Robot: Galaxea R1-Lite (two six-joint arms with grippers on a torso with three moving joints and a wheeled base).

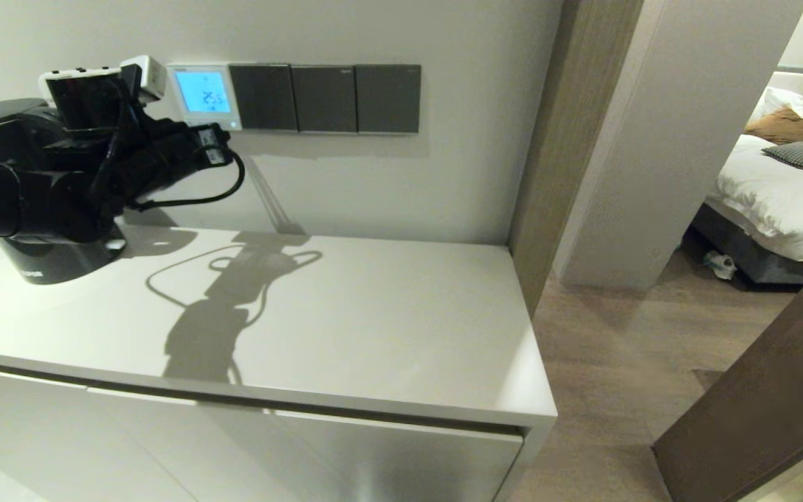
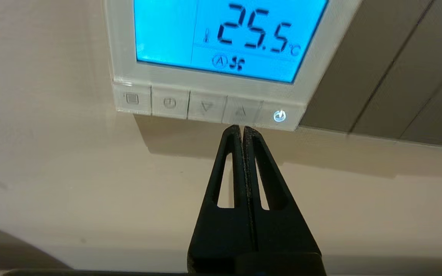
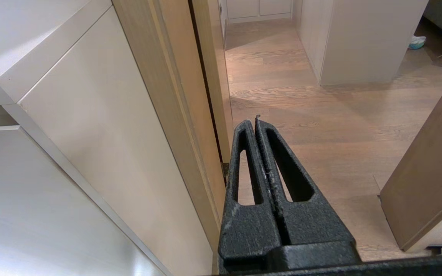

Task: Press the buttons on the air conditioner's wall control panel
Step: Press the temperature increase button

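Observation:
The white wall control panel [image 1: 204,94] hangs on the wall, its screen [image 2: 228,34] lit light blue and reading 25.5 °C. A row of pale buttons [image 2: 205,105] runs along its lower edge; the key at the far end carries a lit power symbol [image 2: 279,115]. My left gripper [image 2: 242,128] is shut and empty. Its tips sit just below the up-arrow key [image 2: 242,111], and I cannot tell if they touch it. In the head view the left gripper [image 1: 224,132] is at the panel's lower edge. My right gripper [image 3: 252,122] is shut and empty, parked low beside the cabinet.
Three dark grey switch plates [image 1: 325,97] adjoin the panel on the wall. A white cabinet top [image 1: 346,314] lies below, with a dark round object [image 1: 60,261] under my left arm. A wooden door frame [image 1: 548,139] and an open doorway to a bedroom are at the right.

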